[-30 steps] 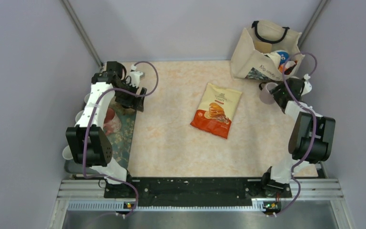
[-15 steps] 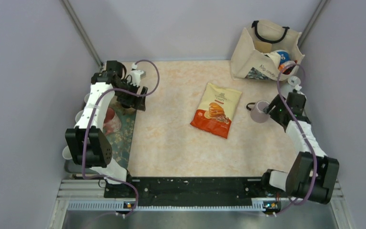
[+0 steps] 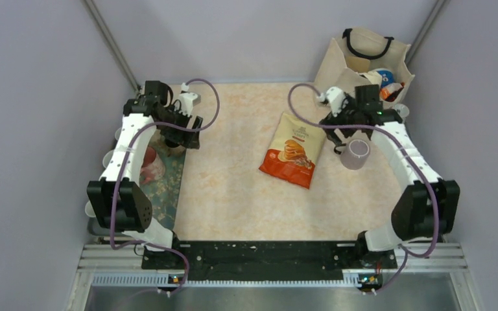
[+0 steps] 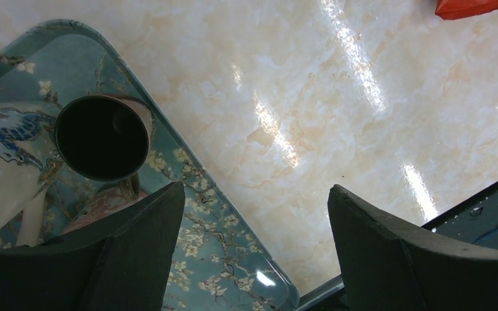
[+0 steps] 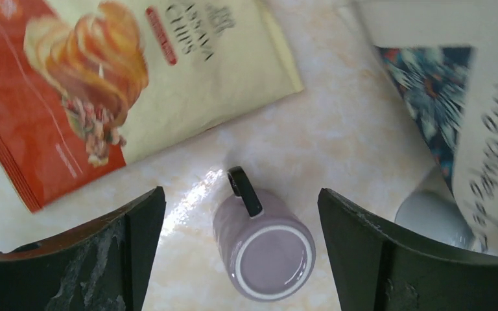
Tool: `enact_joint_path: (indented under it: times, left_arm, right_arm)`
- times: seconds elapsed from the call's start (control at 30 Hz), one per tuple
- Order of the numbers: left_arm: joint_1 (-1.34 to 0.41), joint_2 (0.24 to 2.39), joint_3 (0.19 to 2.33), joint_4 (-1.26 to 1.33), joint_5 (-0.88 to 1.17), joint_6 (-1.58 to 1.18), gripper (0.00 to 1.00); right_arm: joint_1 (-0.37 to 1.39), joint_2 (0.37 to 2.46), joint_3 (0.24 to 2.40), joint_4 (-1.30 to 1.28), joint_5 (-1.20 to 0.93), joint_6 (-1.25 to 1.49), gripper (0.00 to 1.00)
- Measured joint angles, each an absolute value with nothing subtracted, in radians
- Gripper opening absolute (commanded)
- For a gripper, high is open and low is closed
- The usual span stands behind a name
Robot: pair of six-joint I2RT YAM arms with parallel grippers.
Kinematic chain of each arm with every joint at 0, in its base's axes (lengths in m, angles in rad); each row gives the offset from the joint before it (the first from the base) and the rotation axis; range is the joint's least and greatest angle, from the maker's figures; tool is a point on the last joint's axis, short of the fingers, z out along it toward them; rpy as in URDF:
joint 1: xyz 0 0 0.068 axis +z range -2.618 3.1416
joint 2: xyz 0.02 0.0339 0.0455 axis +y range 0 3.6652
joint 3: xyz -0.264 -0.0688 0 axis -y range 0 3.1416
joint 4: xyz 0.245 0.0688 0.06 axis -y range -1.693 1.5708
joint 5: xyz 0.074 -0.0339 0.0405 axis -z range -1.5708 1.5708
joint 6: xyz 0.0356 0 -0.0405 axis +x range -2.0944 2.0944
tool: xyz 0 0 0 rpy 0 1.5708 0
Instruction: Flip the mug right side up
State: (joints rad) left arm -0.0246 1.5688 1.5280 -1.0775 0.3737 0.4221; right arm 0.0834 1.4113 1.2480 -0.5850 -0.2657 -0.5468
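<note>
**Top view.** Marbled table (image 3: 233, 207), two arms at the near edge. The mug (image 3: 355, 153), lilac, stands on the table right of centre, between the chips bag (image 3: 295, 149) and the right edge. It is just beside the bag's right side and well in front of the tote bag (image 3: 363, 65) in the far right corner. The right gripper (image 3: 342, 137) hangs over the mug's far side; from here I cannot tell whether they touch. The left gripper (image 3: 180, 136) sits over the far end of the patterned tray (image 3: 168, 188) at the left edge, well apart from the mug.

**Left wrist.** Left fingers (image 4: 136, 253) are spread wide with nothing between them, only bare table and the tray's rim below. On the tray there is a dark cup (image 4: 104, 136), mouth up. A white vessel with blue markings (image 4: 6, 175) is at its left and something pink lies just under it. An orange bag corner pokes in at the top right.

**Right wrist.** Looking down at a slant on the mug (image 5: 264, 253). A flat lilac disc with a pale ring faces the camera, so its base is up and its mouth is down on the table. The black handle (image 5: 245, 191) points away towards the chips bag (image 5: 104, 84). Right fingers (image 5: 71, 259) are spread wide, one on each side of the mug, with a clear strip of table on both sides. The right gripper (image 5: 240, 194) has hold of nothing. A pale round cup (image 5: 428, 214) sits at the right, against the foot of the tote bag (image 5: 467, 97).
</note>
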Motion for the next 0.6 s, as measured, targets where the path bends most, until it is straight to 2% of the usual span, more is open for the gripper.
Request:
enact_joint_path:
  times: [0.23,0.6]
  left_arm:
    - [-0.025,1.566,1.528,-1.084,0.363,0.423,0.85]
    - [-0.025,1.566,1.528,-1.094,0.348,0.424,0.85]
  right_arm:
    - [0.176,1.669,1.332,-0.814,-0.207,-1.003,0.88]
    - [0.172,1.912,1.409,-0.865,-0.036,-1.159,0.85]
